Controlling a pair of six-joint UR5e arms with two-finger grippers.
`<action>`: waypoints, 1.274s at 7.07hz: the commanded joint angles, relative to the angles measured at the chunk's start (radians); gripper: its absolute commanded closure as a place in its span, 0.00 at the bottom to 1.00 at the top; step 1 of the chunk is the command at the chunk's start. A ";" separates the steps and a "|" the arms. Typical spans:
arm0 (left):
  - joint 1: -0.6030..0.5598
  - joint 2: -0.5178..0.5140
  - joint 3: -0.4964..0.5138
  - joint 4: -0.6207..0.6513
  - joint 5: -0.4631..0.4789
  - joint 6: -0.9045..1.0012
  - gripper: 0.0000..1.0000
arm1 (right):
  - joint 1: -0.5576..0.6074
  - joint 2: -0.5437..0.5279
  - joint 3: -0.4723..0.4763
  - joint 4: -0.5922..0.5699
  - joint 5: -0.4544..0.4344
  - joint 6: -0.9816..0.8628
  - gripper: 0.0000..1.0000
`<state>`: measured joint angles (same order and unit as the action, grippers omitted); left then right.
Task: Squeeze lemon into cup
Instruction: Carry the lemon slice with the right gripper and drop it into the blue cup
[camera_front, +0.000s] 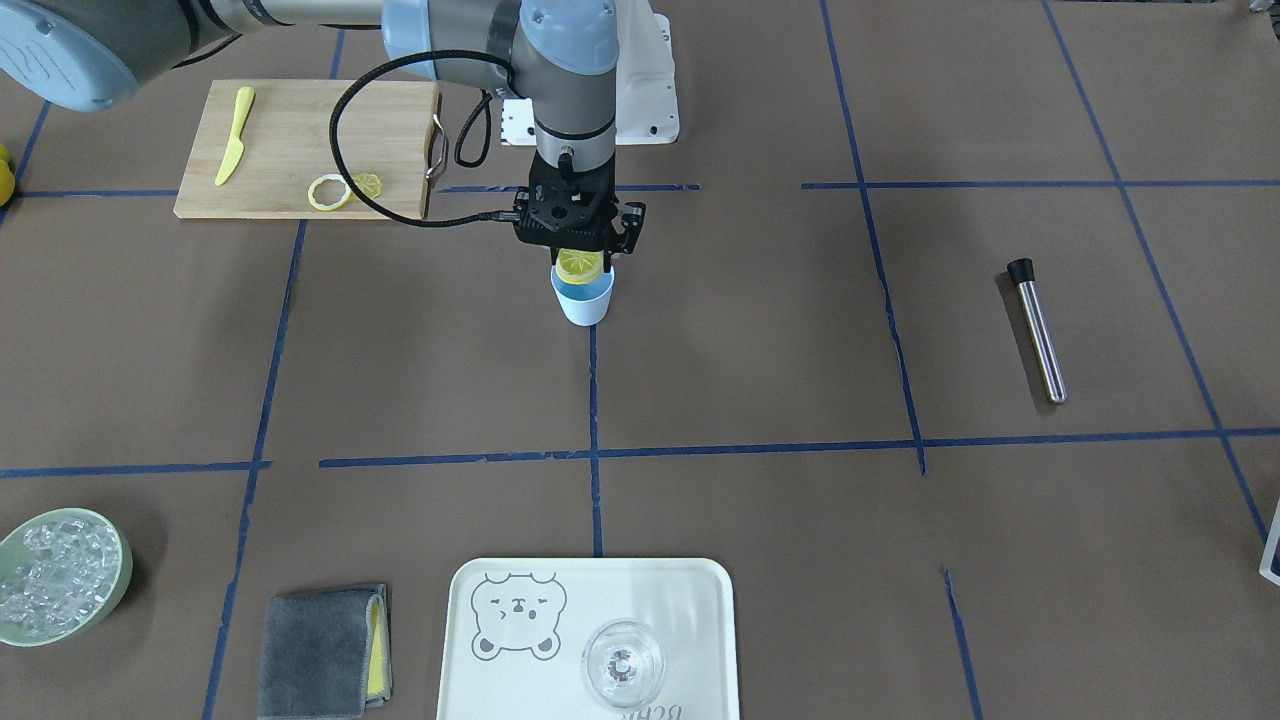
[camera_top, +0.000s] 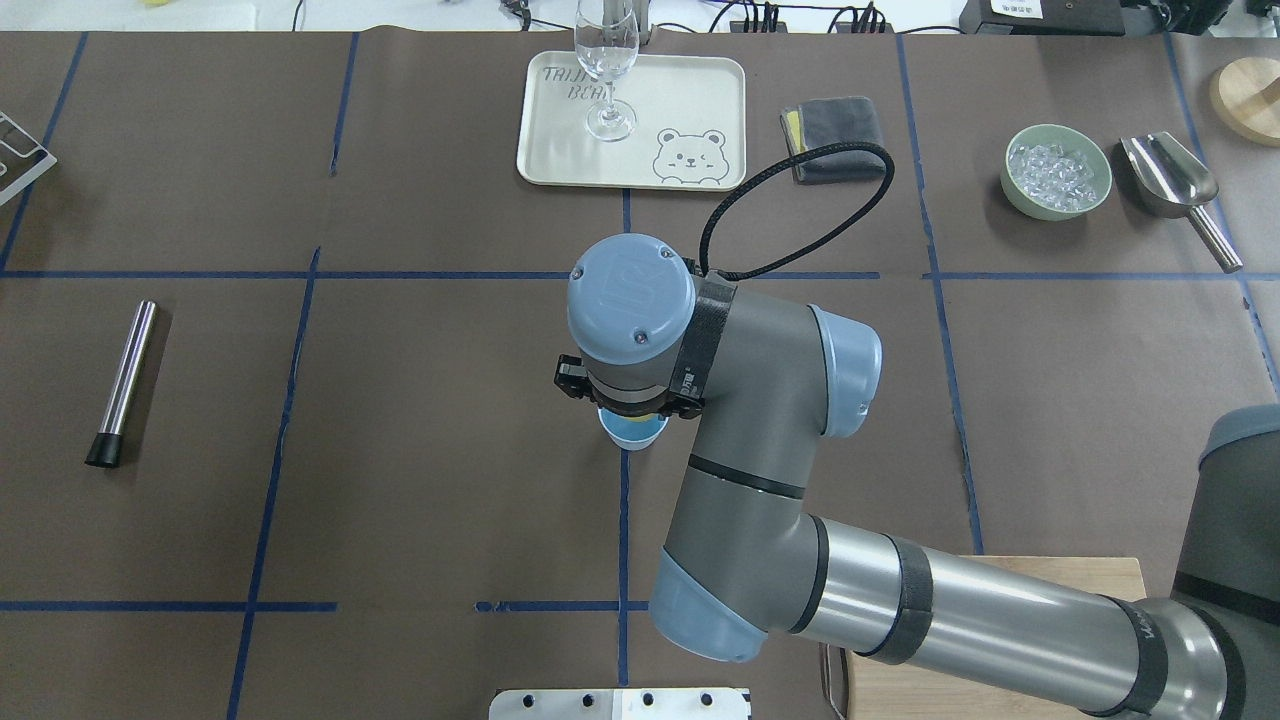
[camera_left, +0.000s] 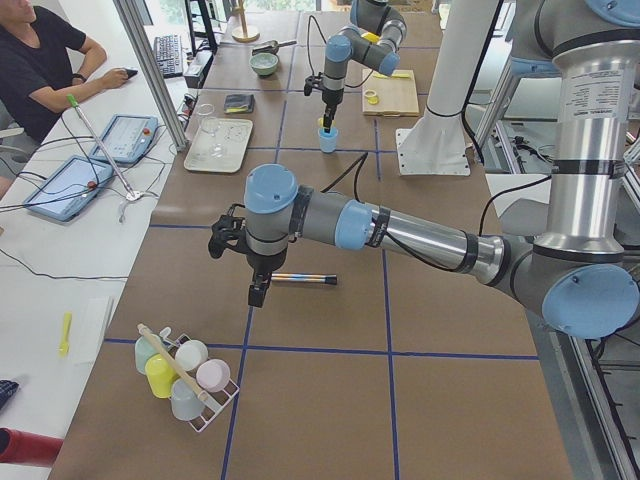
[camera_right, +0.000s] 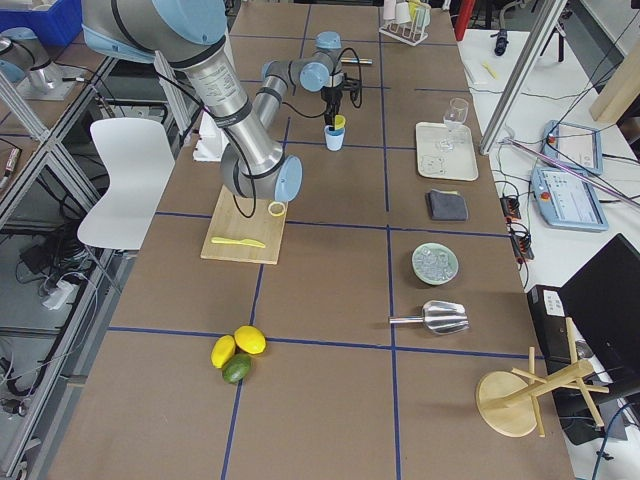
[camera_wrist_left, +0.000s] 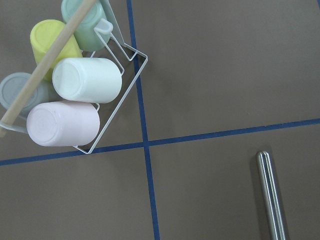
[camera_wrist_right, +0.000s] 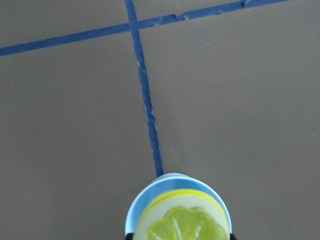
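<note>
Where the lemon (camera_front: 580, 266) is: held just above the mouth of the cup (camera_front: 583, 300), near mid-desk, with its cut face turned toward the front-facing camera. Whether slice and rim touch cannot be told.
Right gripper (camera_front: 580, 250): pointed straight down over the cup and pinched onto the lemon slice, whose upper part is hidden by the gripper.
Cup: light blue, stood upright on the desk (camera_front: 760, 380) on a blue tape line. In the right wrist view its rim is seen around the slice.
Left gripper (camera_left: 258, 290): seen only in the exterior left view, hung above the desk on the robot's left, near a steel rod (camera_front: 1037, 330). Whether it is spread or pressed together cannot be told.
Cup rack (camera_wrist_left: 132, 81): recorded in the left wrist view as a wire frame with pastel cups lying on their sides.
Cutting board (camera_front: 290, 130): placed at the near edge on the robot's right. A yellow knife (camera_front: 233, 150), a hollow ring (camera_front: 329, 192) and a small lemon piece (camera_front: 368, 184) are laid on it.
Tray (camera_front: 680, 620): placed at the far edge with a clear glass (camera_front: 623, 665) upright on it.
Grey cloth (camera_front: 320, 650): folded, just right of the tray.
Bowl of ice (camera_front: 122, 580): set further right along the far edge.
</note>
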<state>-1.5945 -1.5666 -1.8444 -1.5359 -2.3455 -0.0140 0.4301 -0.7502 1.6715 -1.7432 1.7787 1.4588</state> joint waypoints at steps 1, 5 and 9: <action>-0.001 -0.001 0.002 -0.001 0.000 0.000 0.00 | -0.001 0.002 0.004 0.001 0.005 0.000 0.10; 0.002 -0.013 0.011 -0.015 0.000 -0.014 0.00 | 0.042 -0.055 0.058 -0.005 -0.009 -0.012 0.00; 0.140 -0.032 -0.041 0.019 0.002 -0.229 0.00 | 0.305 -0.265 0.237 -0.107 0.161 -0.521 0.00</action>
<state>-1.4965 -1.5952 -1.8662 -1.5360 -2.3441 -0.1871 0.6294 -0.9707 1.8954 -1.8316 1.8545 1.0779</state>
